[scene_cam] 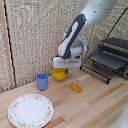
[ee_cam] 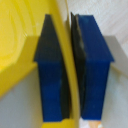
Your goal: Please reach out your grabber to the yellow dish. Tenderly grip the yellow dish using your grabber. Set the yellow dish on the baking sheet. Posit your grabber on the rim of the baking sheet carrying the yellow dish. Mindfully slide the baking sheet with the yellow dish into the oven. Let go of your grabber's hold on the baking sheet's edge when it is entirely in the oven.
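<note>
The yellow dish (scene_cam: pixel 58 74) is a small bright-yellow bowl just above the wooden table, under my grabber (scene_cam: pixel 63 68). In the wrist view its thin yellow rim (ee_cam: pixel 69 75) runs between my two blue fingers (ee_cam: pixel 52 75), which are shut on it, one inside the bowl and one outside. The baking sheet (scene_cam: pixel 102 67) is a dark ribbed tray jutting out of the oven (scene_cam: pixel 115 52) on the exterior view's right, well apart from the dish. The oven is dark with a grey body and stands open.
A blue cup (scene_cam: pixel 42 81) stands just to the exterior view's left of the dish. An orange-yellow oblong piece (scene_cam: pixel 75 87) lies on the table between the dish and the tray. A large white patterned plate (scene_cam: pixel 30 110) sits at the front left.
</note>
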Tool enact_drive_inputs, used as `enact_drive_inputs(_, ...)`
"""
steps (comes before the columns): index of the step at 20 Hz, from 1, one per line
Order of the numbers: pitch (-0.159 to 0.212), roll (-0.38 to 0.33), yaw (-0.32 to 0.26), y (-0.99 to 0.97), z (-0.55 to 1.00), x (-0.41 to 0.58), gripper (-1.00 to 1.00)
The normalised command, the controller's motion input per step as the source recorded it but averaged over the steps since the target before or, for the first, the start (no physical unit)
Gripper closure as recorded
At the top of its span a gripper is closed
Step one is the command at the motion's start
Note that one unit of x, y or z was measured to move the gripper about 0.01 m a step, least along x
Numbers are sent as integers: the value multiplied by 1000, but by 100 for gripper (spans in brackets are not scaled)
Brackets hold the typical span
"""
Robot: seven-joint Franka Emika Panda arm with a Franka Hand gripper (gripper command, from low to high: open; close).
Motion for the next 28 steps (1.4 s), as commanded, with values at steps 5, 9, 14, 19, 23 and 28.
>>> enact_drive_inputs(5, 0, -29, -300, -99, 778, 161, 100)
enact_drive_inputs(9, 34, 0, -303, -195, 833, 115, 100)
enact_drive_inputs(14, 82, 13, -286, -323, 826, 69, 100)
enact_drive_inputs(19, 111, 33, -283, -408, 580, -65, 100)
enact_drive_inputs(23, 42, 11, -244, -531, 376, -94, 100)
enact_drive_inputs(28, 7, 6, -209, -629, 255, -135, 100)
